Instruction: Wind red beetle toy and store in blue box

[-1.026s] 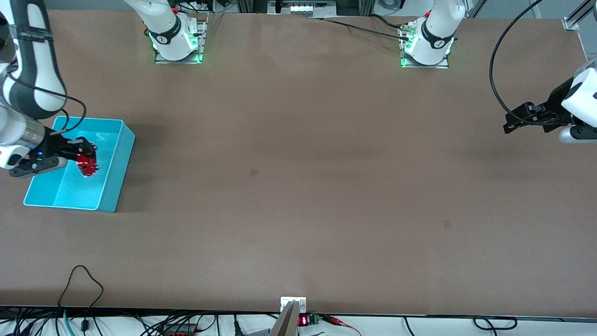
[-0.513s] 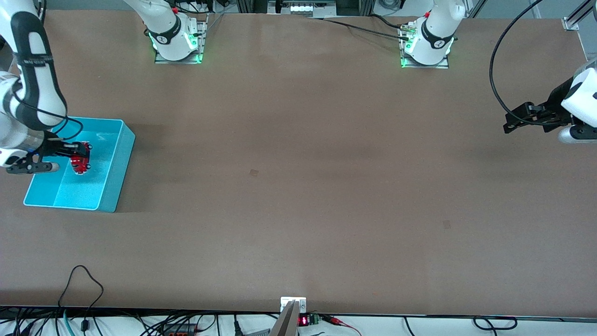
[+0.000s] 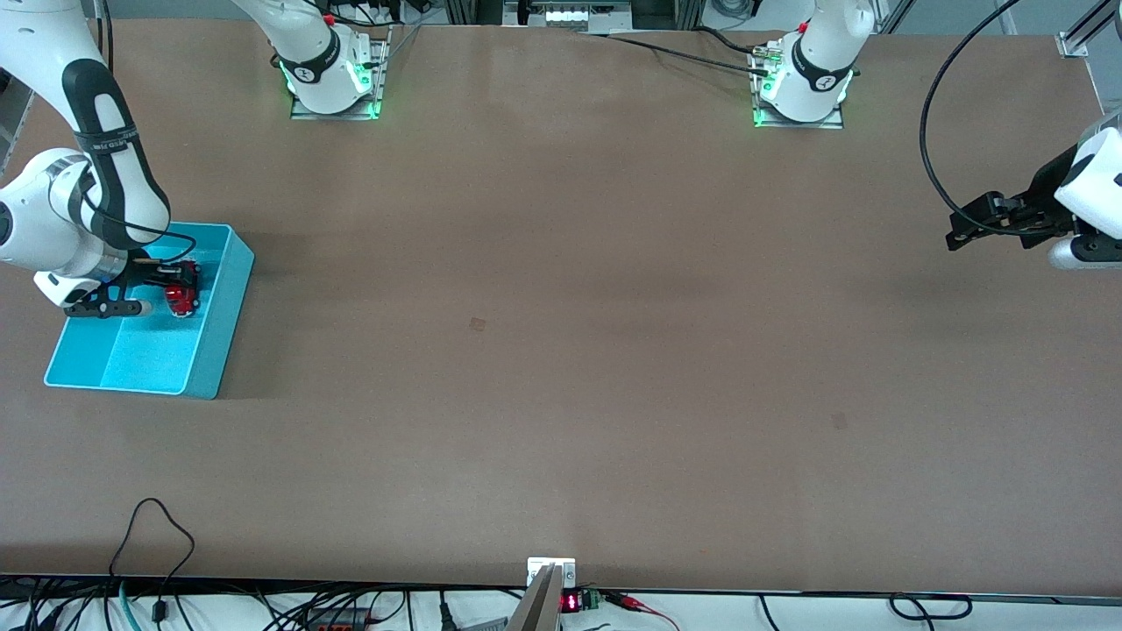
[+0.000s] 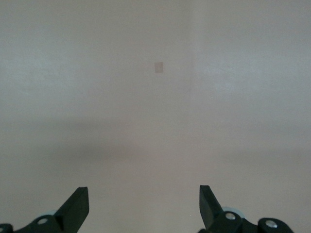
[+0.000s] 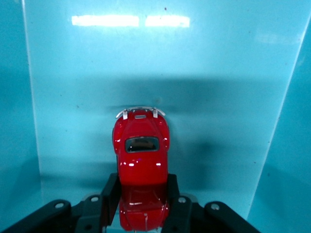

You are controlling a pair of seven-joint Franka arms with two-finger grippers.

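Note:
The blue box (image 3: 210, 350) stands at the right arm's end of the table. My right gripper (image 3: 181, 287) is low inside it, shut on the red beetle toy (image 3: 182, 298). In the right wrist view the red beetle toy (image 5: 141, 160) is clamped between the two black fingers (image 5: 111, 194), just above the box floor (image 5: 218, 73). My left gripper (image 3: 960, 230) hangs over the left arm's end of the table, open and empty; its fingertips (image 4: 77, 206) stand wide apart over bare table in the left wrist view.
The box walls (image 5: 14, 121) rise close on both sides of the toy. A small dark mark (image 3: 477, 324) lies on the brown table near its middle. Cables run along the table edge nearest the front camera.
My right gripper has gone down into the box with the toy and turned its wrist, moving toward the box's end farther from the front camera. The left arm has not moved.

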